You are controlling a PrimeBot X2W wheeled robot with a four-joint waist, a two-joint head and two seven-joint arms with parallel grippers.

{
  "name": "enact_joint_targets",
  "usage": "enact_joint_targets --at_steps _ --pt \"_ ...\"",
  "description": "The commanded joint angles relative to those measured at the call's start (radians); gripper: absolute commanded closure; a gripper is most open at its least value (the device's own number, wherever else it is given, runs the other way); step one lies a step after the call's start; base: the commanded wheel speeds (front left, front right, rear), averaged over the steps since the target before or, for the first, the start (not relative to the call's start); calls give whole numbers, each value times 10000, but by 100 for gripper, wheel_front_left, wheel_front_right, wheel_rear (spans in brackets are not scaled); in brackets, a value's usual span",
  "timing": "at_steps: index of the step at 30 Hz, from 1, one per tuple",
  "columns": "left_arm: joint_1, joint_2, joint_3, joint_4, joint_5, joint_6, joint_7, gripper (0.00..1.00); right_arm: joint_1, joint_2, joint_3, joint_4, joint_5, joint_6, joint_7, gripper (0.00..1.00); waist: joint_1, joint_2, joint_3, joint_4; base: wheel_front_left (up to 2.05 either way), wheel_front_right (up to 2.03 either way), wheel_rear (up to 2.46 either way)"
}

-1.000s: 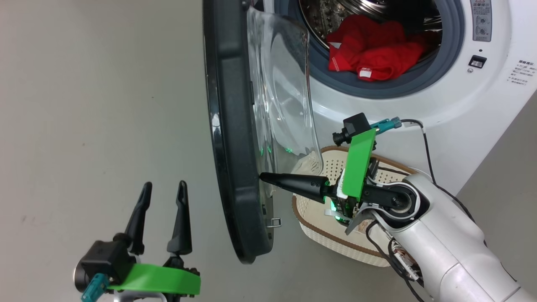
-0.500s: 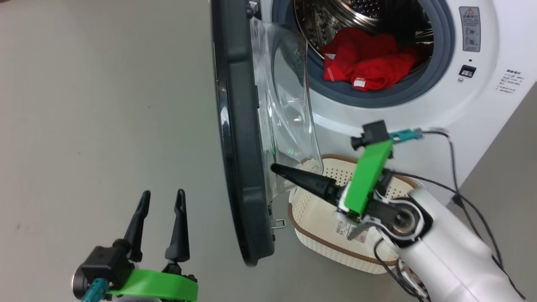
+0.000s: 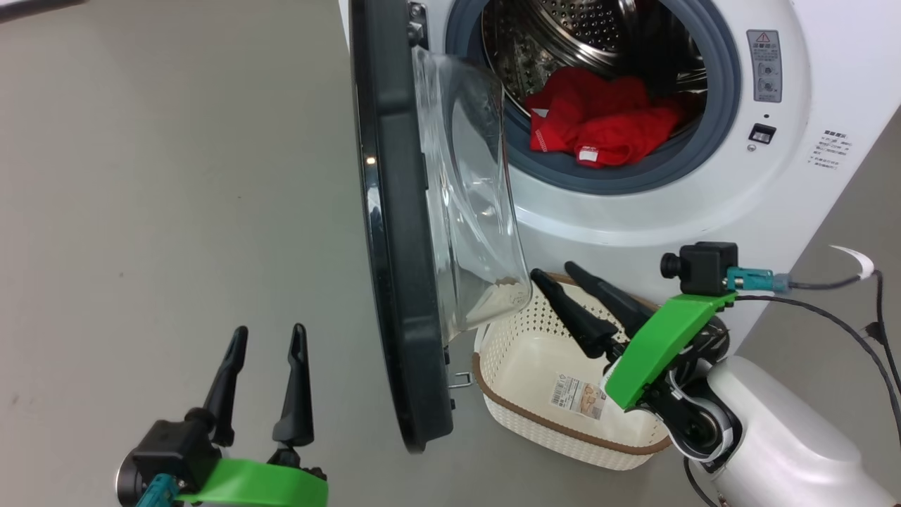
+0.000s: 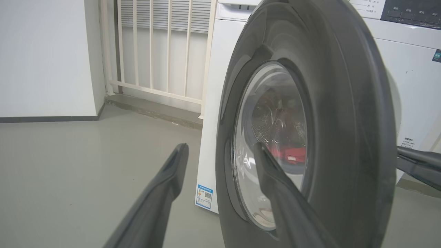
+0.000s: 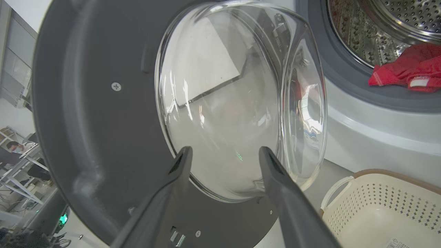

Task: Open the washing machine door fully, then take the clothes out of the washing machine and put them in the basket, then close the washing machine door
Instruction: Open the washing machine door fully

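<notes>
The washing machine door (image 3: 398, 232) stands swung out, edge-on to me, its clear glass bowl (image 3: 471, 204) bulging toward the washing machine (image 3: 711, 204). Red clothes (image 3: 598, 120) lie at the front of the steel drum. The cream basket (image 3: 542, 366) sits on the floor below the opening, with nothing in it but its label. My right gripper (image 3: 552, 271) is open over the basket, fingers pointing at the door's inner face (image 5: 103, 120) and apart from it. My left gripper (image 3: 271, 331) hangs open at the lower left, outside the door (image 4: 344, 131).
Grey floor (image 3: 176, 176) spreads to the left of the door. A white wall (image 4: 44, 55) and a railing (image 4: 155, 51) stand beyond the machine in the left wrist view. My right arm's cables (image 3: 845, 310) trail at the right.
My right gripper has opened and drawn back from the door's inner rim to above the basket. The head camera has shifted, so the whole scene sits differently. The left gripper has stayed put.
</notes>
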Motion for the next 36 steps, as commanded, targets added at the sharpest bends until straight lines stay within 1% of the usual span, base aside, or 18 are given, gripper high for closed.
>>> enact_joint_targets --at_steps 1,5,8,13,19,20,24,28,36 --pt "-70 182 324 -246 85 -27 -49 0 128 44 88 -104 -353 52 -420 0 0 0 -27 -38 0 0 0" --pt "-29 205 359 -288 87 -3 -49 0 243 160 -10 279 -1477 52 -1870 0 0 0 -47 -111 0 0 0" --pt "-2 206 392 -405 96 -24 -49 0 344 271 -256 665 -2320 52 -2497 0 0 0 -24 -155 0 0 0" --pt "65 198 454 -565 165 -45 -49 0 450 515 -1106 1204 -4306 52 -2765 0 0 0 8 -206 0 0 0" --pt "119 175 515 -624 266 -96 -49 0 1023 1256 -2915 695 -6779 52 -2780 0 0 0 3 -197 0 0 0" --pt "119 175 515 -624 266 -96 -49 0 1023 1256 -2915 695 -6779 52 -2780 0 0 0 3 -197 0 0 0" --pt "153 151 541 -635 332 -118 -49 0 1603 1669 -3606 221 -7681 52 -2781 0 0 0 -20 -170 0 0 0" --pt "171 126 587 -685 406 -126 -49 0 2087 1891 -4073 -249 -8060 52 -2782 0 0 0 -18 -149 0 0 0" --pt "255 80 578 -834 521 -58 -49 0 2794 2001 -4239 -812 -8441 52 -2783 0 0 0 -40 -171 0 0 0"
